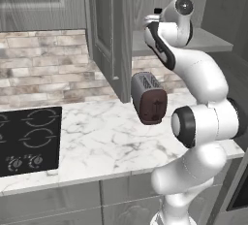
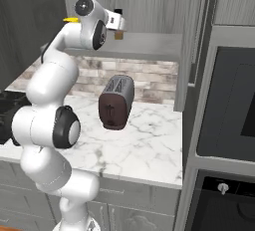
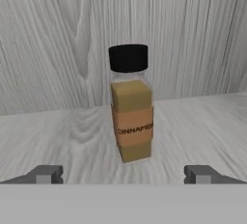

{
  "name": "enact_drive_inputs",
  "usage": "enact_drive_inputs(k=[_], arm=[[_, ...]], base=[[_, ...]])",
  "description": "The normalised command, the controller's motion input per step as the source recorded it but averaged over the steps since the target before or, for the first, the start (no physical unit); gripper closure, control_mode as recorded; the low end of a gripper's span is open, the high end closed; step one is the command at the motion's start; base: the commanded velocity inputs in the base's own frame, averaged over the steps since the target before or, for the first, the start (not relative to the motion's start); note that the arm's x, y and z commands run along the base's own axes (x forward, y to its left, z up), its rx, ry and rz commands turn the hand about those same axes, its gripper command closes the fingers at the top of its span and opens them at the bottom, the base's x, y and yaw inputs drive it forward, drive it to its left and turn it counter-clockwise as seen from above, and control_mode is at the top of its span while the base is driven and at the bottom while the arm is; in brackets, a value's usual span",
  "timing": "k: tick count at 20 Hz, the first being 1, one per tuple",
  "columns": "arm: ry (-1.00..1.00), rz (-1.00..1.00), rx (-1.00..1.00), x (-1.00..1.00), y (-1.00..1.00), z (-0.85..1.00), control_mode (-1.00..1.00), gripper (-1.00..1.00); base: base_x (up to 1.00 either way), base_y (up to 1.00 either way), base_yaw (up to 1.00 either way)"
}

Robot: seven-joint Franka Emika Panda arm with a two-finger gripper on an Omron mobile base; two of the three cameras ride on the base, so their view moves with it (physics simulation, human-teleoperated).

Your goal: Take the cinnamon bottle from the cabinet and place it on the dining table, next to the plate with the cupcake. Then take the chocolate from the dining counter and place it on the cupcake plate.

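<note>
The slim amber-brown cinnamon bottle with a black cap (image 3: 130, 103) is seen upright on the grey wooden shelf (image 3: 58, 136) of the open grey panelled wall cabinet (image 1: 109, 40), near the shelf's back wall. The two-finger gripper (image 3: 123, 175) is held spread wide in front of the bottle, not touching it. A dark brown and silver toaster (image 2: 116, 102) is seen on the white marble surface (image 2: 144, 140) below, towards its back edge.

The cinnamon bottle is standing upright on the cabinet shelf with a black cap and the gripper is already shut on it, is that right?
Not quite. The cinnamon bottle does stand upright on the cabinet shelf with its black cap, but the gripper is open: in the hand view its fingertips sit wide apart on either side, short of the bottle and not touching it.
</note>
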Motion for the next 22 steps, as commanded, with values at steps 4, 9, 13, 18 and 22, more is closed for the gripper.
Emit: enact_drive_inputs(k=[4,9,13,18,22], arm=[[0.0,0.0,0.0,0.28,-0.03,-0.07,-1.0,-1.0],[0.0,0.0,0.0,0.27,-0.07,-0.04,-1.0,-1.0],[0.0,0.0,0.0,0.29,-0.09,0.0,-1.0,-1.0],[0.0,0.0,0.0,0.23,-0.01,0.0,-1.0,-1.0],[0.0,0.0,0.0,0.19,0.0,0.0,-1.0,-1.0]], base=[[0.0,0.0,0.0],[0.0,0.0,0.0],[0.0,0.0,0.0],[0.0,0.0,0.0],[0.0,0.0,0.0]])
